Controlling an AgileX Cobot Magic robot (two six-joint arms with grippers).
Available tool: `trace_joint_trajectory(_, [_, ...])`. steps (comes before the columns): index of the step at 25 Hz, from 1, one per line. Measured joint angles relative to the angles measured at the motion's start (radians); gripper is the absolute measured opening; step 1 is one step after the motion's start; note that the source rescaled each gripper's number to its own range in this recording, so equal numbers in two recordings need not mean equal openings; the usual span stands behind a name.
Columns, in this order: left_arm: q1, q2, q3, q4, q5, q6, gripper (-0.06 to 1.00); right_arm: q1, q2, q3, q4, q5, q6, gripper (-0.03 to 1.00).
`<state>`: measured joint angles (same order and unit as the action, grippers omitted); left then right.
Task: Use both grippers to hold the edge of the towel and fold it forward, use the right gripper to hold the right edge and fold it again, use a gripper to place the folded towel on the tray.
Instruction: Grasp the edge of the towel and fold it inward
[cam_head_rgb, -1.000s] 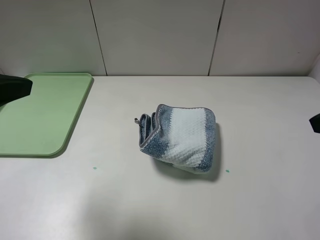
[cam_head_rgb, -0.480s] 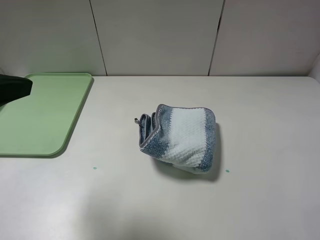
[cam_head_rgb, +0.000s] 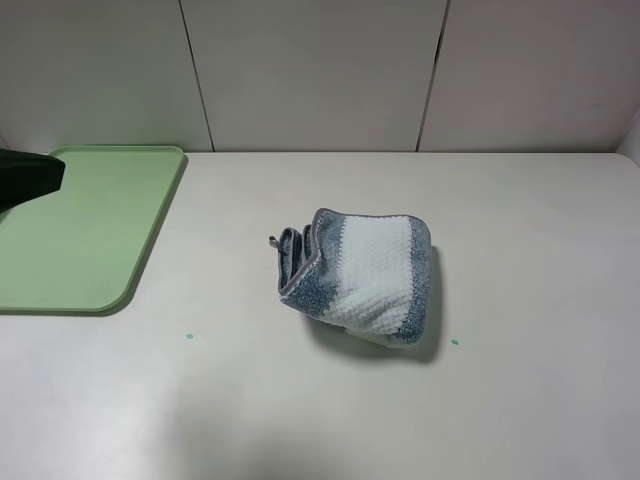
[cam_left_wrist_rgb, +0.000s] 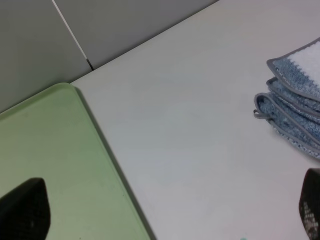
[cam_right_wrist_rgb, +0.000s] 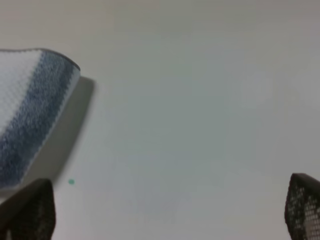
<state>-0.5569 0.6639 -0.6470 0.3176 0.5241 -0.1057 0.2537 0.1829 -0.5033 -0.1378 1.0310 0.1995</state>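
Note:
The folded towel (cam_head_rgb: 360, 275), blue and white striped with a grey hem, lies on the table in the middle of the exterior view, apart from the tray. Its stacked hem edges show in the left wrist view (cam_left_wrist_rgb: 295, 95), and one side shows in the right wrist view (cam_right_wrist_rgb: 30, 110). The pale-green tray (cam_head_rgb: 90, 225) lies at the left and also shows in the left wrist view (cam_left_wrist_rgb: 55, 165). The left arm shows only as a black tip (cam_head_rgb: 28, 178) over the tray's left edge. The left gripper (cam_left_wrist_rgb: 170, 220) is open and empty, with fingertips far apart. The right gripper (cam_right_wrist_rgb: 170, 210) is open and empty, to the right of the towel.
A white table (cam_head_rgb: 520, 220) carries everything, with a panelled wall (cam_head_rgb: 320, 70) behind it. Small green marks sit on the table at front left of the towel (cam_head_rgb: 189, 336) and front right of it (cam_head_rgb: 455, 342).
The right arm's black tip, at the right edge of the exterior view one second ago, has withdrawn out of that view. The towel, tray and left arm have not moved.

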Motion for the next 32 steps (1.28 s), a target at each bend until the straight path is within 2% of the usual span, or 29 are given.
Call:
trace_joint_trajectory(8, [0.0,0.0,0.0,0.0,0.0,0.0,1.0,-0.009,-0.169,0.0,0.005,0.0,-0.012,1.0])
trace_joint_trajectory(21, [0.0,0.0,0.0,0.0,0.0,0.0,1.0,-0.2,-0.187,0.001,0.038,0.0,-0.065,1.0])
trace_joint_trajectory(32, [0.0,0.0,0.0,0.0,0.0,0.0,1.0,-0.206,-0.187,0.001,0.052,-0.001,-0.086,1.0])
